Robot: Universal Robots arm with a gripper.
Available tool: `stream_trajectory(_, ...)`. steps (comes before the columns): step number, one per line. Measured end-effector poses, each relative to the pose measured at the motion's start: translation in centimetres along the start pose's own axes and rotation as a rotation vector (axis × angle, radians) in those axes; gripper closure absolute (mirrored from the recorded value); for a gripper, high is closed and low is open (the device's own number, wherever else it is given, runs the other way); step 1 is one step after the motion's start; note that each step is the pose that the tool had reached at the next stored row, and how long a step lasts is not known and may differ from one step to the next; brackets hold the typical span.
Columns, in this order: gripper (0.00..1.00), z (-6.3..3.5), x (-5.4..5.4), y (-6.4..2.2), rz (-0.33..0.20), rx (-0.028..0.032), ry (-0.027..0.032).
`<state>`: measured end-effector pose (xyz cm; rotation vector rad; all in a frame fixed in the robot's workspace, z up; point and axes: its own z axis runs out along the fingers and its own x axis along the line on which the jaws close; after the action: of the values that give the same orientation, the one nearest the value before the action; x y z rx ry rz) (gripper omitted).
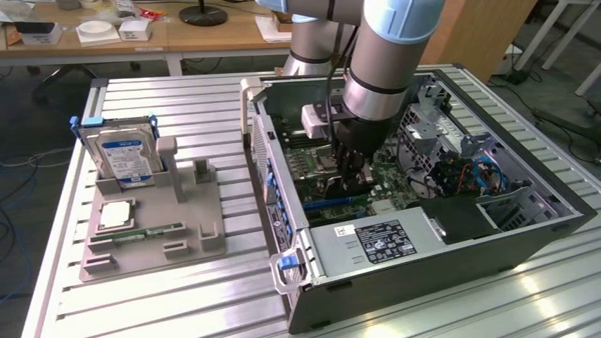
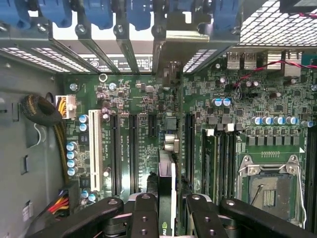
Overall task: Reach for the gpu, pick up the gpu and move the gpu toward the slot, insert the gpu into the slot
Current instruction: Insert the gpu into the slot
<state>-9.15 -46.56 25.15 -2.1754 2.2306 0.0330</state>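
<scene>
The gpu (image 2: 166, 191) stands on edge above the motherboard (image 2: 138, 106), its long axis running toward the silver bracket (image 2: 179, 47) at the case wall. The fingers (image 2: 144, 210) are closed on the card, and the arm (image 1: 390, 49) reaches steeply down into the open computer case (image 1: 526, 232).

Hard drive (image 1: 122, 151) upright in grey holder tray (image 1: 150, 239), memory stick (image 1: 138, 232), open computer case (image 1: 526, 239), wooden desk (image 1: 188, 35)

Ribbed alu table (image 1: 188, 296) w/ gray fixture tray (image 1: 202, 243) & open PC case (image 1: 526, 239).
</scene>
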Motion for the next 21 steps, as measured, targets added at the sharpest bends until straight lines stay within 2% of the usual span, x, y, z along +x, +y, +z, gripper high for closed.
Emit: stream_trajectory(21,0.73,0.53,-0.14,0.59,0.0,0.0,0.0001)
